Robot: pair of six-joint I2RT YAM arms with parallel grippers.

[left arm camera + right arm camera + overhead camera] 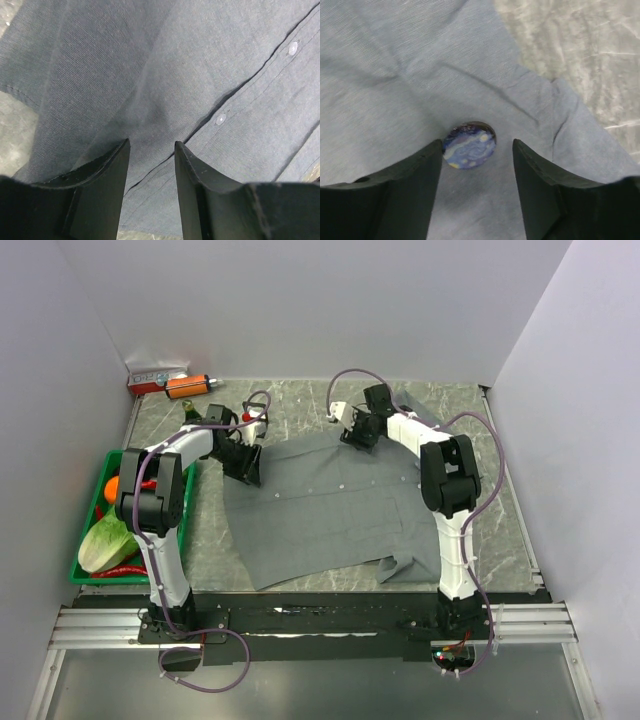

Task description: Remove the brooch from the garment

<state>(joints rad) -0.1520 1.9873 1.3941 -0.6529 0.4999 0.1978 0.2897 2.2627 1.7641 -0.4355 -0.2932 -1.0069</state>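
Note:
The grey shirt (320, 505) lies spread on the table. The brooch (469, 145), a round blue disc with swirls and yellow dots, sits on the cloth (395, 75) between the tips of my right gripper (477, 144). The jaws are open, the left tip at the disc's edge, the right tip apart from it. In the top view the right gripper (357, 436) is at the shirt's far edge and the brooch is hidden. My left gripper (151, 145) is open over the shirt (150, 60) by the button placket and holds nothing; it shows in the top view (247, 469) at the shirt's left edge.
A green crate (85, 575) with vegetables stands at the left. An orange tool (187, 386) and a box lie at the back left corner. White buttons (220, 119) run along the placket. Bare marbled table (580, 45) shows beyond the shirt.

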